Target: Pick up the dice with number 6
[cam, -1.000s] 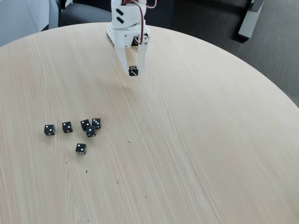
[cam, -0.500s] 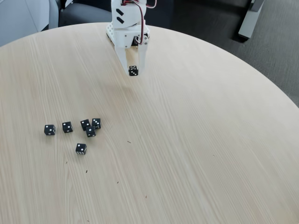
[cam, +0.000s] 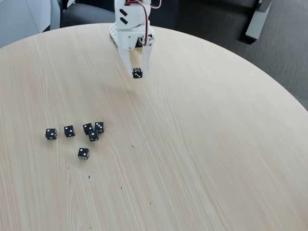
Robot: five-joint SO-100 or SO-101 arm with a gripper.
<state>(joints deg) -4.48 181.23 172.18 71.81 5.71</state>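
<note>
Up at 12 o'clock on the round pale wood table, white two-finger gripper has its jaws closed onto the small black white-pipped die, apparently lifted; pips unreadable. Six loose black dice sit at 9 o'clock, close together, untouched.

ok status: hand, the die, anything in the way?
Hand shut on black die, held above the table. Pip count unreadable. Six other dice grouped at left, well clear.
</note>
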